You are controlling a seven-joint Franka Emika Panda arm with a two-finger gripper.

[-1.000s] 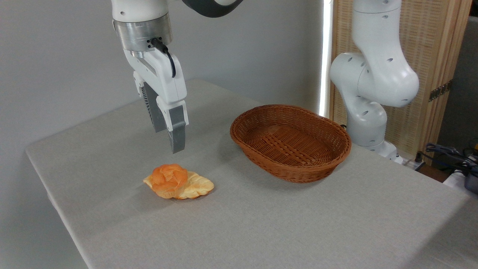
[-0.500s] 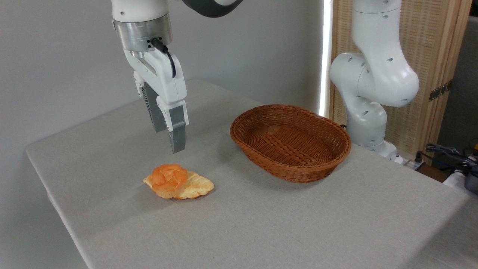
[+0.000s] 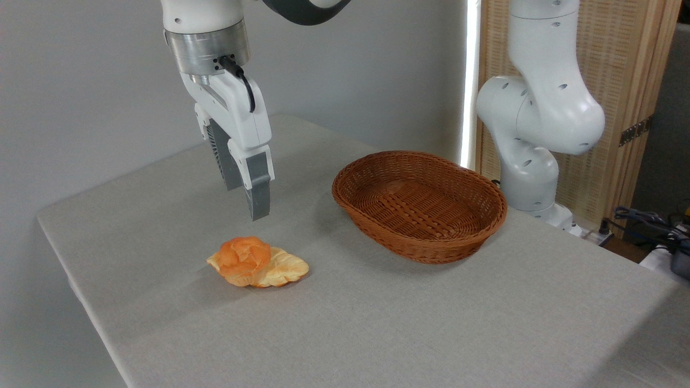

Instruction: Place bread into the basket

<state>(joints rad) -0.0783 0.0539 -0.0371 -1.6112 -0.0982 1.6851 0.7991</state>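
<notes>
Fixed camera, looking down at a table (image 3: 377, 323) under a pale grey cloth.

Hard to see or cut off: top of the white robot arm (image 3: 544, 108) gone past the upper edge. Arm base tucked behind the basket (image 3: 419, 206) and the far table edge. Gripper (image 3: 249, 199) seen from the side, one grey finger in front of the other, so no clear look at the gap between them; open or closed, cannot tell. Nothing held between the fingers. At the far right, a tangle of dark cables (image 3: 647, 221) and a grey thing cut by the picture edge, too small to make out. Part of the flat pastry (image 3: 283, 269) hidden under the bread (image 3: 243, 257).

Writing: none big enough to read. Small dark marks on the wooden screen (image 3: 625, 81), not readable.

Table and room: bread sitting on the cloth at front left, orange and knotted on top, paler below, resting on the pale leaf-shaped pastry and touching it. Gripper hanging in the air above and a little behind the bread, pointing down, not touching it. Black cable running down the gripper's side. Basket to the right of the bread, well apart from it, brown and woven, oval, empty inside. Plain grey wall behind. Bright strip of light between wall and wooden screen.
</notes>
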